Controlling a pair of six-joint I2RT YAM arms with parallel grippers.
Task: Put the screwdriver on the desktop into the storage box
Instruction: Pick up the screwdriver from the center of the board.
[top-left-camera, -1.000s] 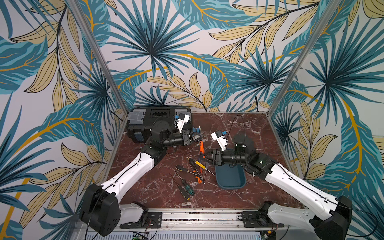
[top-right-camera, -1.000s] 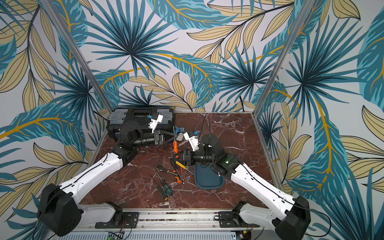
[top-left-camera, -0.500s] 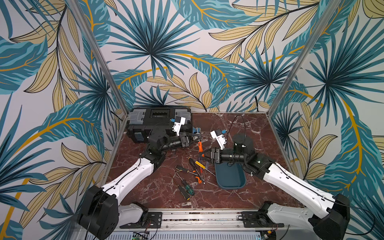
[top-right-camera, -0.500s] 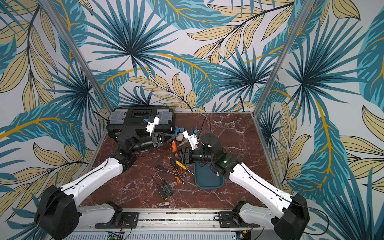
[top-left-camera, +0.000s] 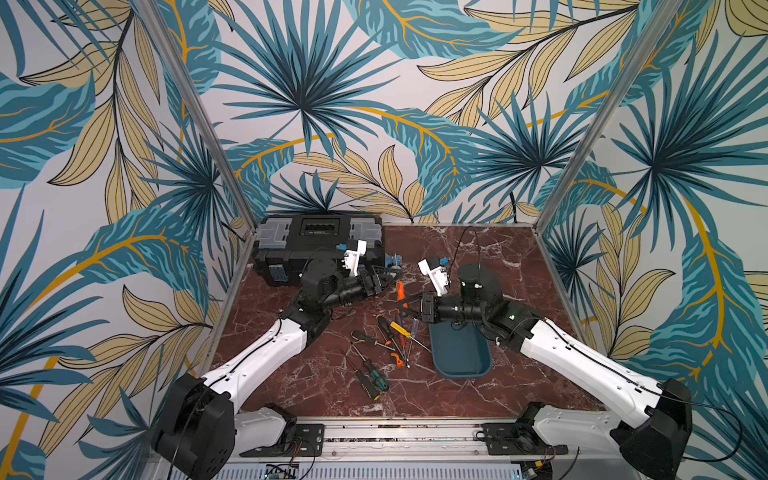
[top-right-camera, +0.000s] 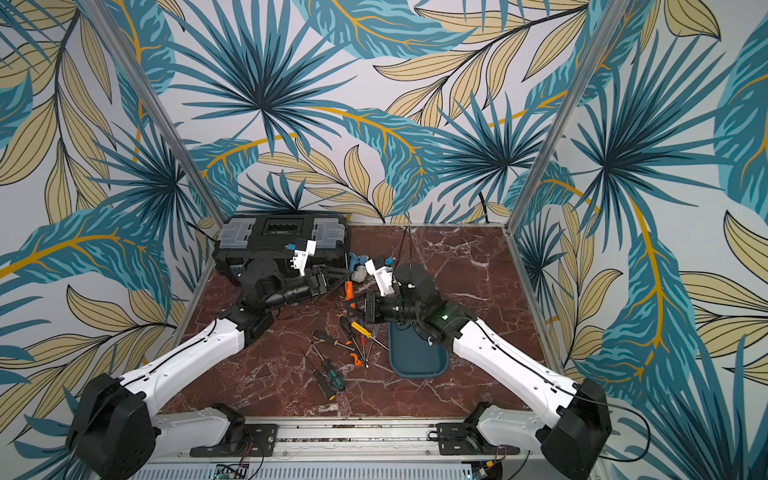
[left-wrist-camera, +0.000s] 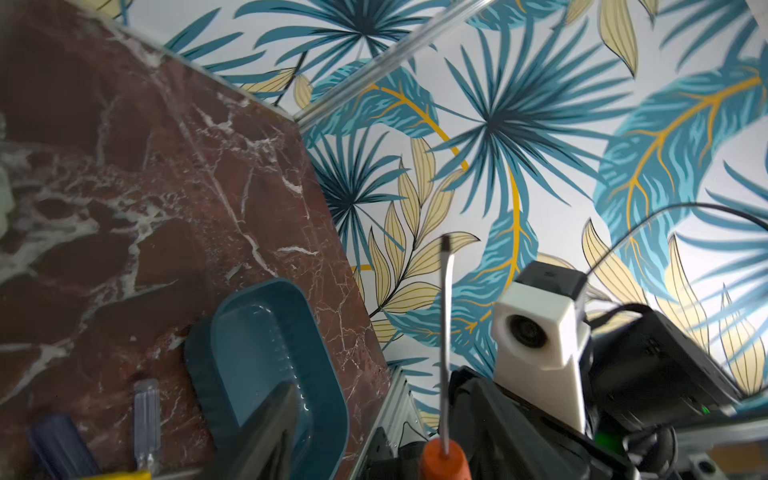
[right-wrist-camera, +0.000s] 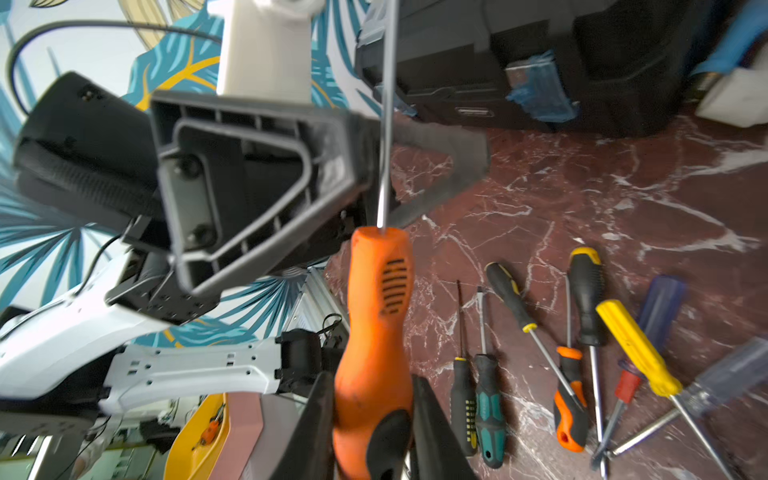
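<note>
An orange-handled screwdriver (right-wrist-camera: 376, 332) hangs above the desktop (top-left-camera: 505, 253), shaft pointing up. My right gripper (right-wrist-camera: 372, 390) is shut on its handle. The same screwdriver (top-left-camera: 400, 289) shows between the two arms in both top views. My left gripper (right-wrist-camera: 386, 158) is open, one finger on each side of the bare shaft and clear of it. In the left wrist view the shaft (left-wrist-camera: 446, 332) rises between my left gripper's (left-wrist-camera: 386, 436) spread fingers. The teal storage box (top-left-camera: 459, 353) lies on the desktop just under the right wrist; nothing shows in its visible part (left-wrist-camera: 266, 345).
Several loose screwdrivers (top-left-camera: 388, 336) lie scattered left of the box, also seen in the right wrist view (right-wrist-camera: 582, 332). A black toolbox (top-left-camera: 320, 232) with grey lid compartments stands at the back left. Aluminium frame posts edge the desktop.
My left gripper has let go of the orange screwdriver and opened. My right gripper has closed on its handle and now carries it.
</note>
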